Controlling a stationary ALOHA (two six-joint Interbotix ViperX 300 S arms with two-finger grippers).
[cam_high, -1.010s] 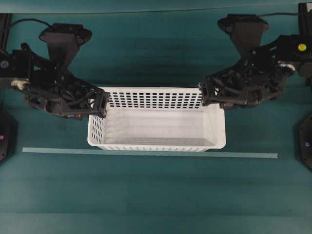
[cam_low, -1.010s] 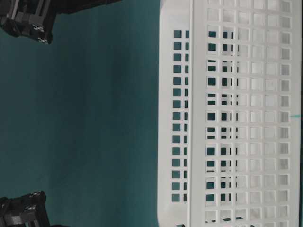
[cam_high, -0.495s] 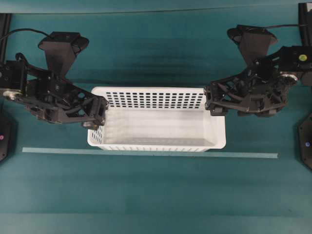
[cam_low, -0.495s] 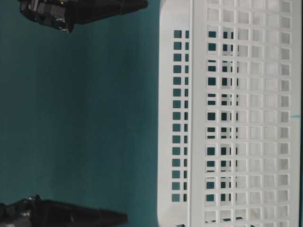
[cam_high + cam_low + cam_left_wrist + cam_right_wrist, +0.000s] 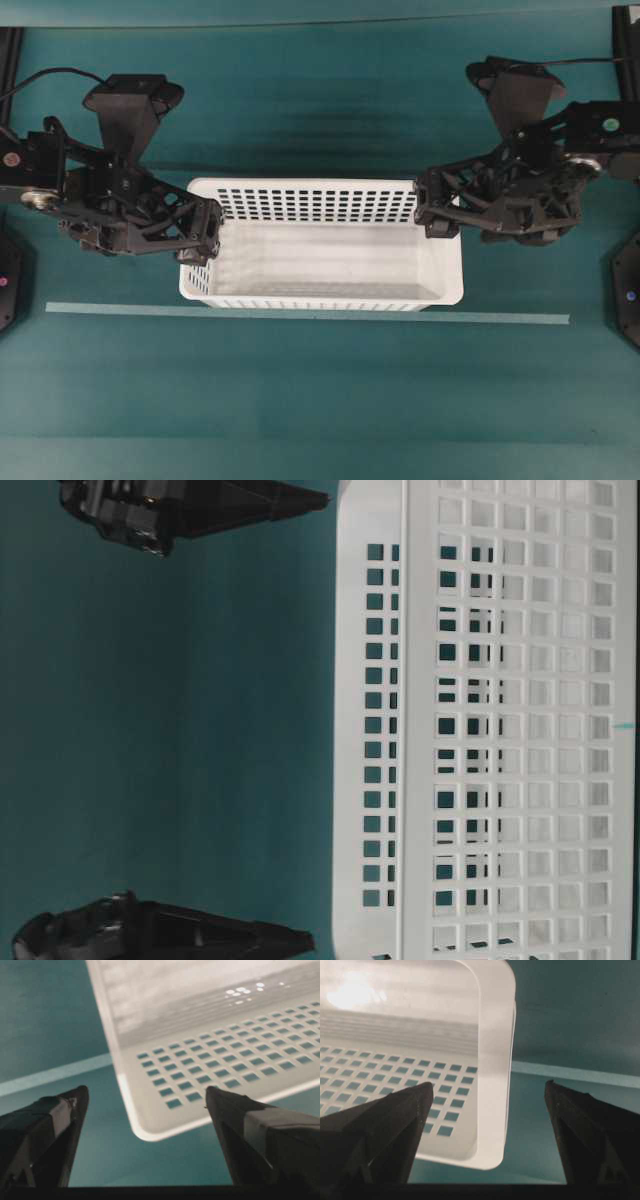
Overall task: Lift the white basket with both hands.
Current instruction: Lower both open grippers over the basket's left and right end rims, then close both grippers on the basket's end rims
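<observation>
From overhead, the white basket (image 5: 320,245) sits on the teal table (image 5: 320,400), our left gripper (image 5: 205,228) and right gripper (image 5: 432,210) at its short ends. At table level, both hang above the rim. In the wrist views the jaws gape wide, straddling each end wall — we'd lower evenly, close together, then lift level.

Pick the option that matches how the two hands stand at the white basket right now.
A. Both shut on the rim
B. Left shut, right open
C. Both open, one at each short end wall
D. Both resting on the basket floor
C: the left hand and right hand each show spread fingers straddling an end wall of the white basket.
</observation>
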